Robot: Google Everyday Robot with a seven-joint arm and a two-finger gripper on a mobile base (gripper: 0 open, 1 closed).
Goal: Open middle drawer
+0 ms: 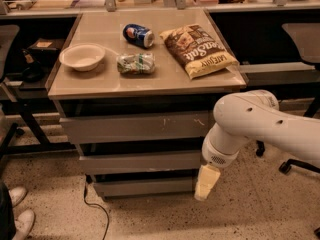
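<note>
Here in the one camera view we have the tan flat-topped counter [150, 82] with a stack of three grey drawer fronts beneath it. The one that matters is the middle drawer [140, 162], a plain grey handleless front. It looks smooth and flat, free of big marks, and it sits shut between its neighbours with a dark gap above it. Over it is the widest grey front with white scratch marks [135, 127], and under it the narrow lowest grey front [145, 187]. In from the right comes the white rounded robot arm [260, 124], bending down to the pale cream claw [206, 182]. The claw hangs low at the right end of the stack, just below the middle drawer's right corner and before the end of the lowest front. I cannot tell whether the claw is spread or closed, or whether it touches the cabinet, but it has hold of nothing. Up on the counter are a white round bowl [82, 57] at the left, a crumpled green-and-white packet [135, 63] beside it, a blue drinks can lying on its side [138, 35] behind, and a brown snack bag [199, 50] at the right. A black cable [96, 206] trails across the speckled floor.
</note>
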